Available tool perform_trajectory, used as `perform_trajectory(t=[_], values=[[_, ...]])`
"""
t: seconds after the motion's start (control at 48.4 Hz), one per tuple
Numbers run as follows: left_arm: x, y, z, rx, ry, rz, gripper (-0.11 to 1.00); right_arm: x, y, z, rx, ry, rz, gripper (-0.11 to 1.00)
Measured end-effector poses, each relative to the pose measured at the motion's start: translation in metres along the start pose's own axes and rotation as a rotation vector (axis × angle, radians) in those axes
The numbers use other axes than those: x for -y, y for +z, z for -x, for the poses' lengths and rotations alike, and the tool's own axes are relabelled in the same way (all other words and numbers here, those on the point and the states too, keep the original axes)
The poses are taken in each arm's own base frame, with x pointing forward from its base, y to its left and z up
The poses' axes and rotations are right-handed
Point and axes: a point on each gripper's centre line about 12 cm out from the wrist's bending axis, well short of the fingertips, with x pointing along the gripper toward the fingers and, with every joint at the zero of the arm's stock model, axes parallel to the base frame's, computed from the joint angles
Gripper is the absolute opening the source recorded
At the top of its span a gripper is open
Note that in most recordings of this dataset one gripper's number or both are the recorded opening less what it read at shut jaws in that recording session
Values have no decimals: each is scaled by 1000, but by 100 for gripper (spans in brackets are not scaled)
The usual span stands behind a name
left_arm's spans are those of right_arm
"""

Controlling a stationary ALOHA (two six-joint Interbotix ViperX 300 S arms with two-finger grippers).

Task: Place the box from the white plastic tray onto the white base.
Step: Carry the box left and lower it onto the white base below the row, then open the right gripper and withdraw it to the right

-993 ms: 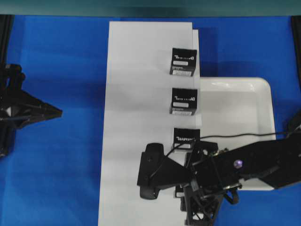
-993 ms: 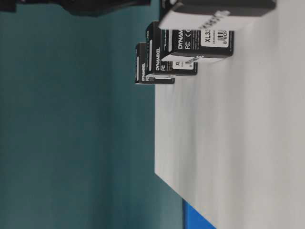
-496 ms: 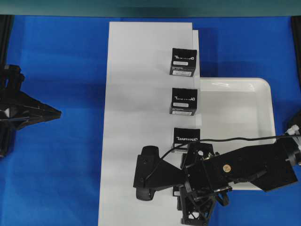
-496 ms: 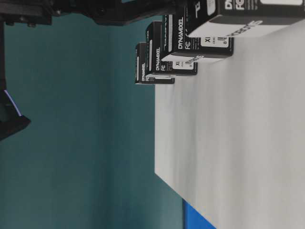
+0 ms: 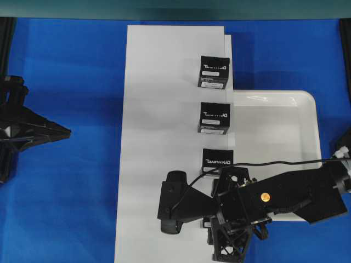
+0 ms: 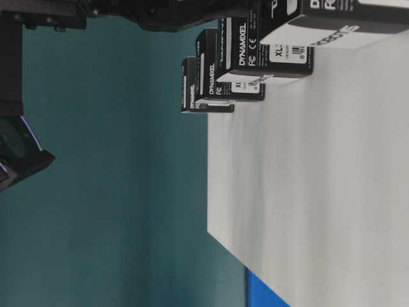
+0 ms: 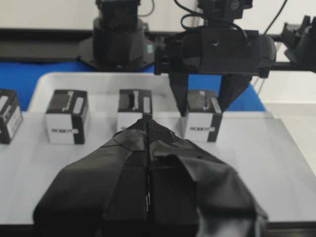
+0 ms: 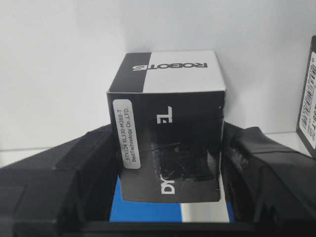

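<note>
The right gripper [image 7: 203, 101] reaches down over the near end of the base [image 5: 159, 126], its fingers [image 8: 261, 163] closed against the two sides of the box [image 8: 168, 128], which sits between them at the base's right edge, just beside the tray [image 5: 274, 131]. In the left wrist view the box's underside appears level with the base surface; whether it rests fully on it cannot be told. Three lettered boxes [image 5: 215, 72] stand in a row along the same right edge, from the far end toward the held box, each apart from the next. The tray lies to the right of the base, touching or just beside it, with the right arm lying across its near portion. The left gripper [image 7: 147, 123] hangs over the blue table [image 5: 66, 82], well apart from the base on the left, its jaws pressed together with nothing between them.
</note>
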Motion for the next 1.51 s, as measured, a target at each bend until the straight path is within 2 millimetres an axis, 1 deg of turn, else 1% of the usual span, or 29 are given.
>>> perform_trajectory(t=[0.31, 0.352, 0.455, 0.517, 0.765, 0.91, 0.993, 1.055, 1.22, 1.365, 1.427, 1.51], values=[[0, 0, 0, 0, 1, -1, -7, 0, 0, 0, 5, -1, 1, 60], [0, 0, 0, 2, 1, -1, -7, 0, 0, -1, 7, 0, 3, 65], [0, 0, 0, 2, 1, -1, -7, 0, 1, -3, 12, 0, 2, 90], [-1, 0, 0, 2, 3, -3, -7, 1, 2, -3, 20, -5, 6, 98], [-1, 0, 0, 0, 4, -3, -7, 3, 3, -2, 43, -42, 35, 97], [-1, 0, 0, -1, 5, -1, -7, 1, 5, 4, 60, -36, 30, 97], [-1, -3, 0, -9, 5, -1, -7, 0, 6, 14, 84, -25, 15, 97], [-1, -4, 0, -12, 7, -3, -7, -1, 8, 25, 114, -12, 5, 97], [-2, -6, 0, -21, 12, -3, -7, -3, 9, 66, 215, 30, 6, 97], [-2, -7, 1, -29, 11, -1, -7, 1, 1, 100, 303, 36, 22, 97], [-2, -6, 1, -27, 8, -1, -7, 5, -4, 111, 342, 17, 38, 97], [-1, -6, 2, -29, 5, 0, -7, 13, -11, 122, 390, -19, 57, 97]])
